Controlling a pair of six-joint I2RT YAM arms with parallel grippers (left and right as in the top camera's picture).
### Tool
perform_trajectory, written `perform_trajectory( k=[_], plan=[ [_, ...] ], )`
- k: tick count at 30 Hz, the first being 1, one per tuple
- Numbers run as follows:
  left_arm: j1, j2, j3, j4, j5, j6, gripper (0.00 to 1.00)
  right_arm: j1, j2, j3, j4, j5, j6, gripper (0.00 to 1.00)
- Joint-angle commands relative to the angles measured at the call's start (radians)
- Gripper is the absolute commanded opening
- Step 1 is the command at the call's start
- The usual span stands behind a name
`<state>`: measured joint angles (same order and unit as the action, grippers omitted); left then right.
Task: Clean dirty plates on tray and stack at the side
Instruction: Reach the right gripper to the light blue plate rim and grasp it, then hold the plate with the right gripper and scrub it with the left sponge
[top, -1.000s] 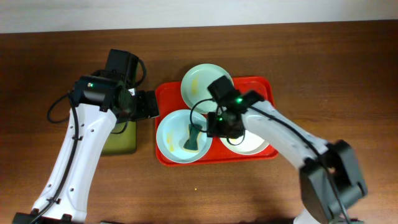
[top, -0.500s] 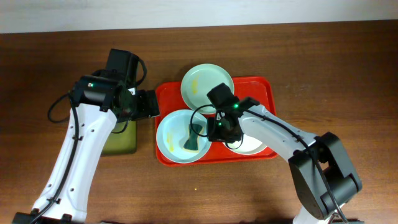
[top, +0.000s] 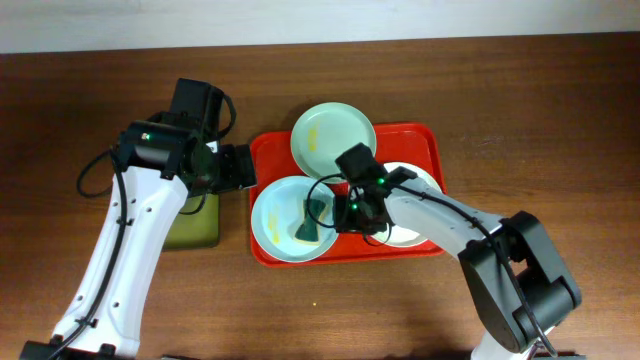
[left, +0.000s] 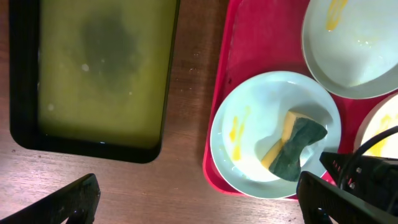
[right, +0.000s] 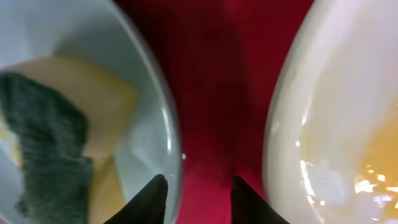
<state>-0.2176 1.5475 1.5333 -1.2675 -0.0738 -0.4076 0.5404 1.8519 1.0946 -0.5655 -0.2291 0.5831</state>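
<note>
The red tray (top: 266, 150) holds three plates: pale green (top: 333, 135) at the back, pale blue (top: 278, 212) front left, white (top: 418, 232) front right, partly under my right arm. A yellow-and-green sponge (top: 310, 220) lies in the blue plate (left: 261, 99). Yellow smears show on all three. My right gripper (right: 199, 193) is open and empty. It hangs low astride the blue plate's right rim (right: 143, 118). My left gripper (left: 199, 205) is open wide and empty, above the tray's left edge.
A black-rimmed olive-green tray (left: 99, 68) lies on the brown wooden table left of the red tray, under my left arm in the overhead view (top: 195, 228).
My right gripper has moved down to the blue plate's right rim. The left arm has not moved.
</note>
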Motion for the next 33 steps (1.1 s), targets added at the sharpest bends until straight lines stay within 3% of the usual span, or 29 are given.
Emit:
perform_trajectory(
  k=[1,4,5,8,10,14,17,20,24,33],
  plan=[
    [-0.004,0.009,-0.012,0.002,0.036,0.013,0.99,0.002,0.005,-0.012,0.019,0.020,-0.002,0.34],
    [-0.005,0.009,-0.016,0.002,0.045,0.023,0.99,0.003,0.008,-0.012,0.031,0.020,-0.002,0.27],
    [-0.006,0.009,-0.019,0.003,0.062,0.037,0.90,0.003,0.008,-0.012,0.032,0.020,-0.002,0.22],
    [-0.018,0.009,-0.054,0.028,0.142,0.091,0.84,0.003,0.008,-0.012,0.035,0.020,-0.002,0.06],
    [-0.032,0.010,-0.105,0.056,0.165,0.132,0.84,0.003,0.008,-0.012,0.043,0.019,-0.002,0.04],
    [-0.061,0.010,-0.230,0.147,0.267,0.194,0.62,0.003,0.008,-0.012,0.055,0.019,-0.002,0.04],
    [-0.089,0.012,-0.326,0.282,0.376,0.200,0.63,0.003,0.008,-0.012,0.062,0.019,-0.002,0.04],
    [-0.124,0.013,-0.401,0.399,0.378,0.200,0.73,0.003,0.008,-0.012,0.061,0.012,-0.002,0.04],
    [-0.175,0.037,-0.482,0.541,0.378,0.153,0.75,0.003,0.008,-0.012,0.063,0.004,-0.002,0.04],
    [-0.199,0.143,-0.502,0.595,0.331,0.147,0.72,0.003,0.008,-0.012,0.062,0.004,-0.002,0.04]
  ],
)
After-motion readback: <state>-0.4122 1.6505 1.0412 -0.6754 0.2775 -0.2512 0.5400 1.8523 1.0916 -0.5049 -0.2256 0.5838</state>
